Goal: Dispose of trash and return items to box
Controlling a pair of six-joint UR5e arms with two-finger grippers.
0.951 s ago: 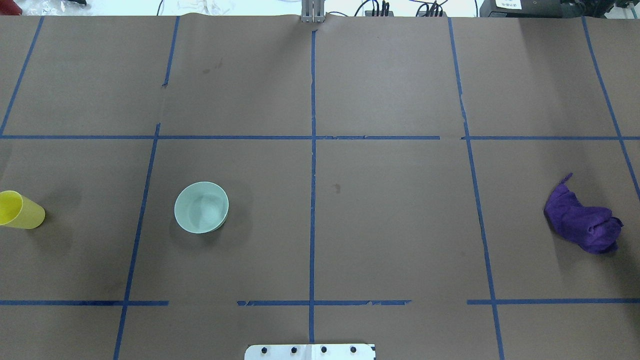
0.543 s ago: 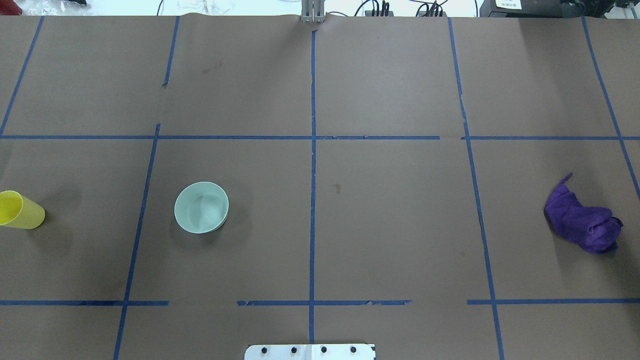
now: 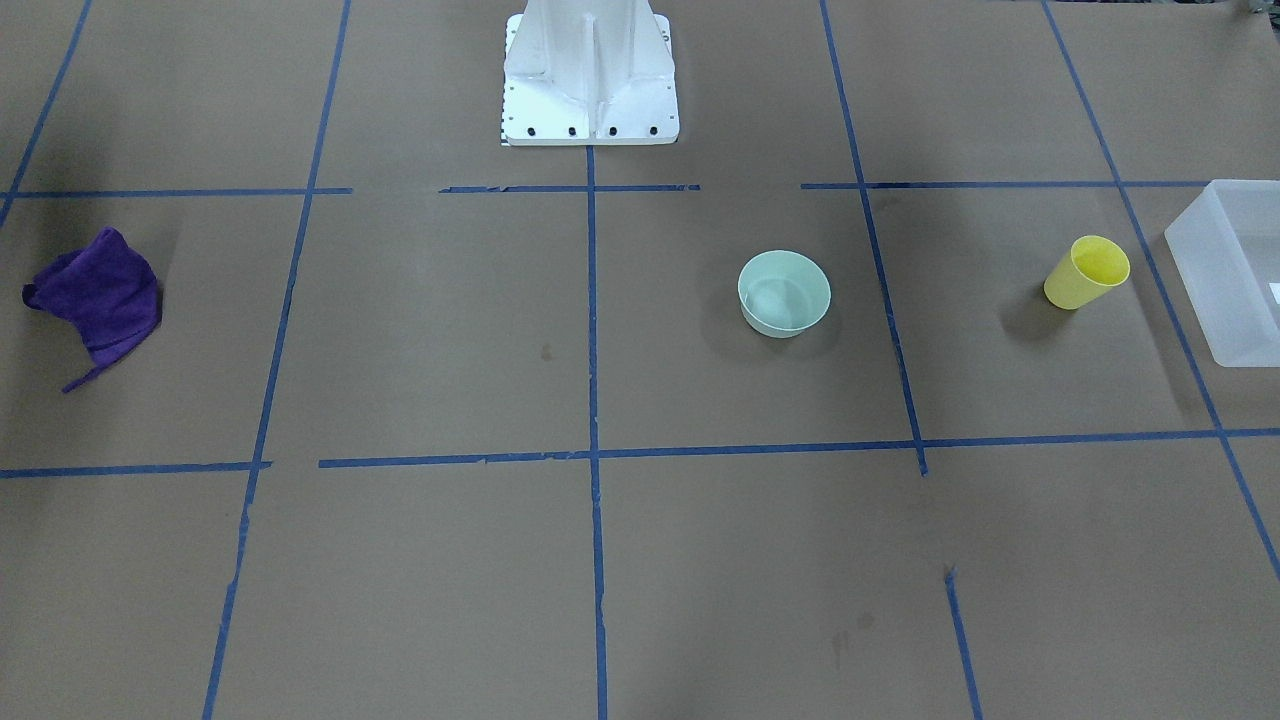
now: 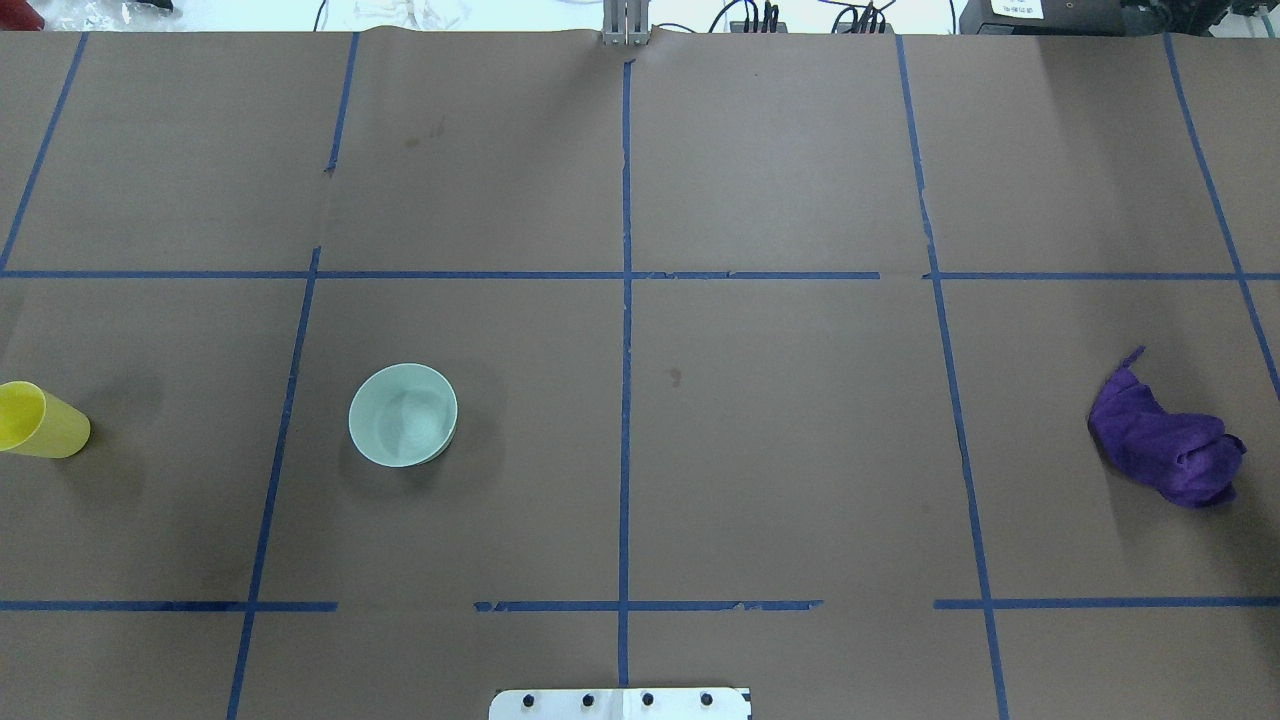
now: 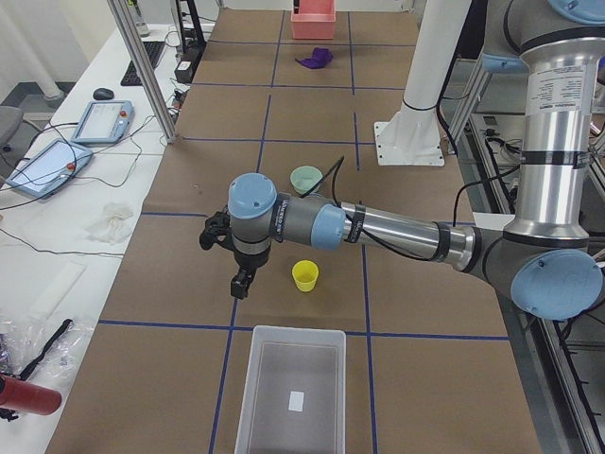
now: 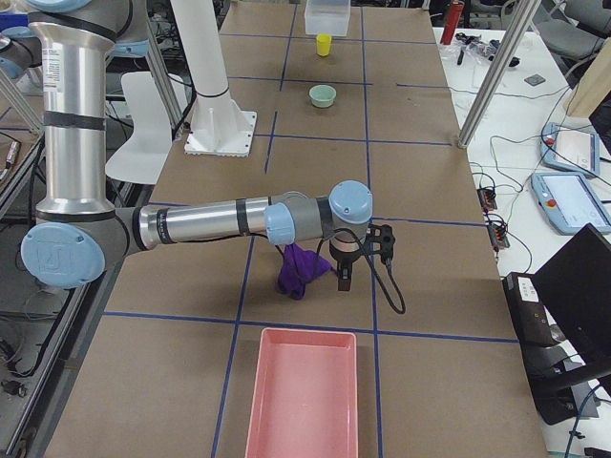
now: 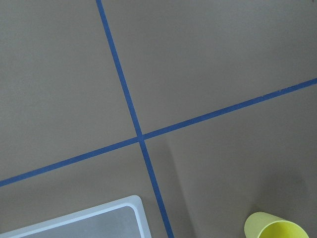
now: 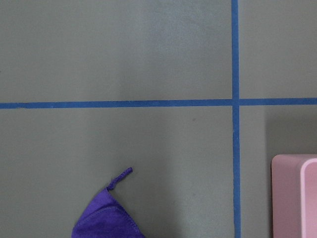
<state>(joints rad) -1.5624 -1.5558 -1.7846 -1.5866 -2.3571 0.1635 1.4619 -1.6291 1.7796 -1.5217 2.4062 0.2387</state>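
The yellow cup (image 3: 1085, 272) stands upright on the table's left part, between the mint-green bowl (image 3: 784, 292) and the frosted white box (image 3: 1235, 270). The cup (image 4: 38, 420) and bowl (image 4: 403, 414) also show in the overhead view. My left gripper (image 5: 242, 282) shows only in the exterior left view. It hangs above the table beside the cup (image 5: 304, 275), short of the box (image 5: 248, 388). My right gripper (image 6: 344, 275) shows only in the exterior right view, right beside the purple cloth (image 6: 301, 270). I cannot tell whether either gripper is open or shut.
The purple cloth (image 4: 1165, 445) lies crumpled on the table's right part. A pink bin (image 6: 301, 401) stands at the table's right end beyond it. The white robot pedestal (image 3: 590, 70) stands at the table's near middle edge. Blue tape lines grid the brown table.
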